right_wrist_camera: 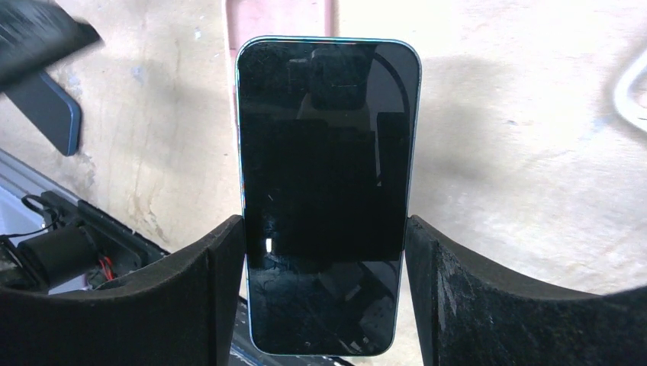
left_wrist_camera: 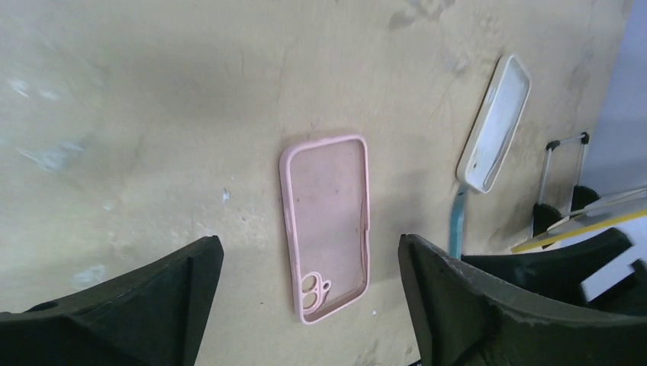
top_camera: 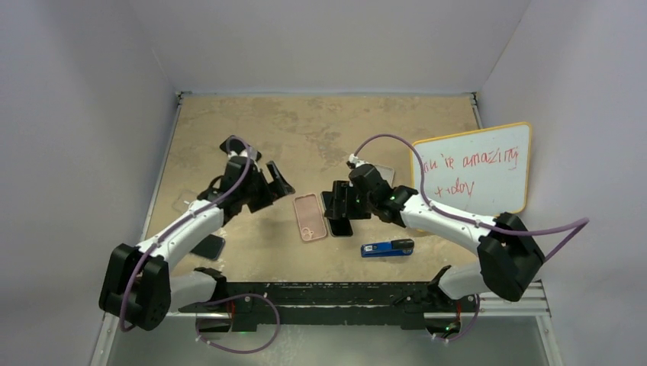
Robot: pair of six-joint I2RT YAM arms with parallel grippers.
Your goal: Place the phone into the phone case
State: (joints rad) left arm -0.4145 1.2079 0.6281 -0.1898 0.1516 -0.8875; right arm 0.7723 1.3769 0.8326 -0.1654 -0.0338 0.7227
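Blue tool (top_camera: pixel 387 248) is lying on the tan table (top_camera: pixel 305 130), nearer than the right gripper (top_camera: pixel 339 204) and slightly to its right. A dark slab (top_camera: pixel 208 245) is resting nearer than the left gripper (top_camera: pixel 267 187), off to its left.

The right gripper is clamping the phone (right_wrist_camera: pixel 324 191) by its long edges, with its fingers (right_wrist_camera: pixel 214 290) pressing on both sides and the black screen facing the wrist camera. The phone is being held just right of the pink case (left_wrist_camera: pixel 326 221), close above the table.

The left gripper is hovering with its jaws spread wide and nothing between them. The case is lying flat, open side up, below and just right of this gripper, between the two grippers.

A white case (left_wrist_camera: pixel 496 126) is lying beyond the right gripper. Farther right, a whiteboard (top_camera: pixel 473 169) with red writing is standing on the table.
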